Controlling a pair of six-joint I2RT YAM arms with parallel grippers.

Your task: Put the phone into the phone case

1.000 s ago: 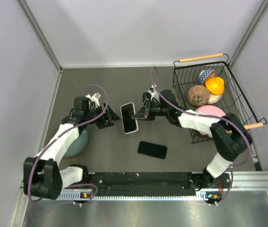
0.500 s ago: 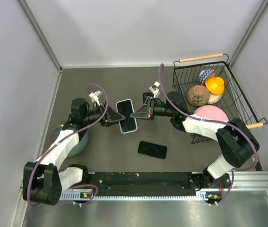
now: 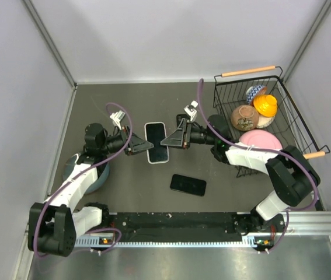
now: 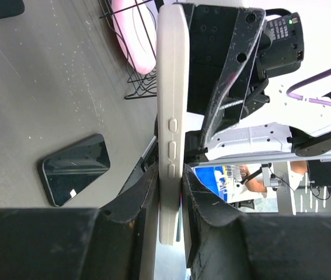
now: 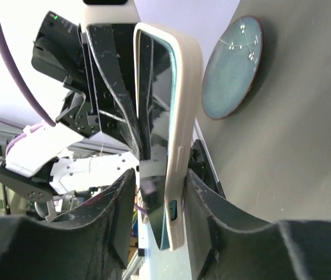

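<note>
While both arms are reaching in toward the middle of the desk, the white rounded plastic phone case (image 3: 157, 143) is being held between them. The left gripper (image 3: 140, 147) is pinching the case's left side, with its jaws pressing on the two flat faces. The right gripper (image 3: 169, 141) is opening around the opposite side. The flat black rectangular phone (image 3: 188, 185) is lying on the desk toward the near edge, well apart from the case and from both grippers. A black wire basket (image 3: 282, 87) is sitting in the far right corner, and a round teal plate (image 3: 70, 166) is lying by the left edge beneath the left arm.
</note>
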